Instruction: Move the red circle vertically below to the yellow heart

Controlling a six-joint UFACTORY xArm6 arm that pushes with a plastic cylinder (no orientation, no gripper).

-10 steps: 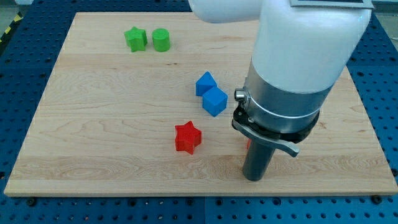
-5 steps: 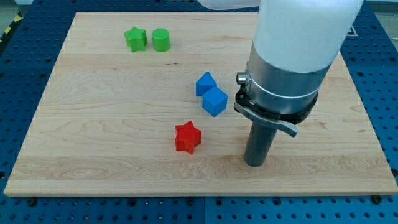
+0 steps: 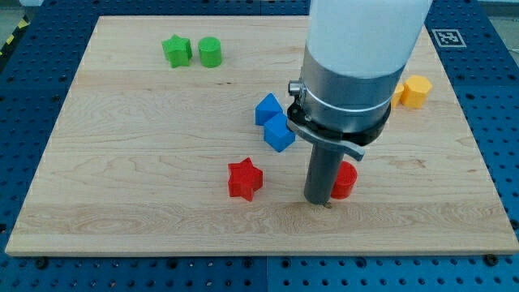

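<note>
The red circle (image 3: 345, 180) sits on the wooden board (image 3: 146, 162) near the view's bottom, right of centre, partly hidden by my rod. My tip (image 3: 319, 202) rests on the board just left of the red circle, touching or almost touching it. A yellow block (image 3: 415, 91) shows at the view's right, beside the arm's body; its shape is not clear, and the arm hides part of the area to its left. Another yellow block shows in part, just left of the first.
A red star (image 3: 245, 179) lies left of my tip. Two blue blocks (image 3: 274, 122) sit together above it near the board's middle. A green star (image 3: 176, 50) and a green cylinder (image 3: 210, 52) stand at the view's top left.
My rod has moved to the view's left and slightly up. The red circle, mostly hidden before, now shows to the right of the rod. The yellow blocks have come into view.
</note>
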